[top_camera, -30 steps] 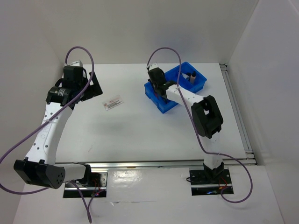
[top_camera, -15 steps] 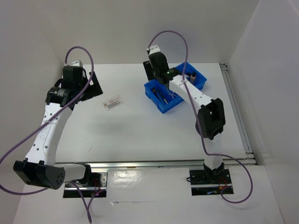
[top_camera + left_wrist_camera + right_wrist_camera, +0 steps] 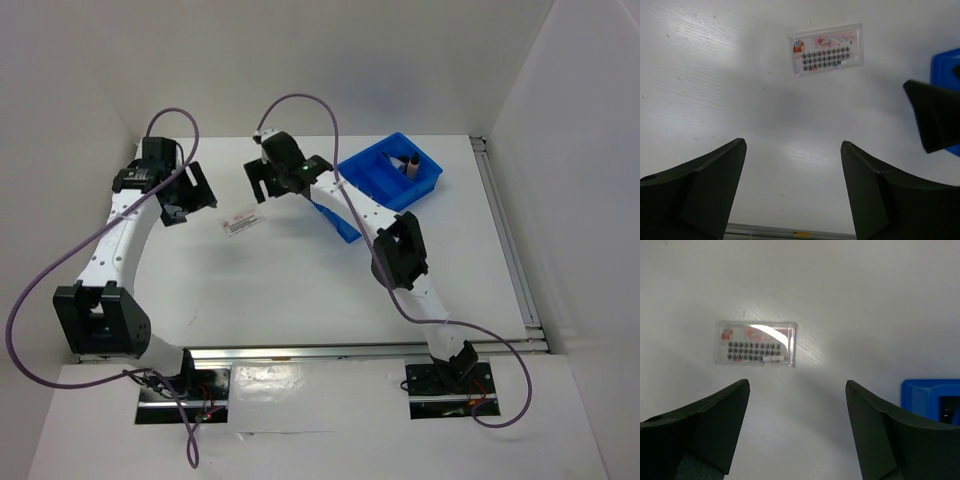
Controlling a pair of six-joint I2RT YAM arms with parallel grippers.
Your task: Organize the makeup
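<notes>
The white red-printed card point(image 3: 243, 221) is seen lying flat on the desk point(image 3: 300, 290), well apart from the blue tray point(image 3: 372, 168) and left of it. In the wrist views its clear cover, rows of small dark lash tufts and red print are made out. No other loose cosmetic is seen on the desk. In the tray's far compartment a black-capped bottle point(image 3: 410, 164) is seen lying; the tray's near end is covered by the right arm point(image 3: 350, 205), so what lies there cannot be told. The task is judged to be nearly finished, with the card as the one piece left to be carried to the tray.

The right tool point(image 3: 262, 180) is held above the desk just beyond the card, on its tray side. Its jaws are spread wide and nothing is held between them; in its own view the card is seen ahead of the fingers, untouched. The left tool point(image 3: 186, 194) is held near the card's other side, likewise spread wide and empty, touching nothing. The card is thin and flat, so a lift from the bare surface is judged to be awkward: an edge would have to be caught, or the card slid first.
</notes>
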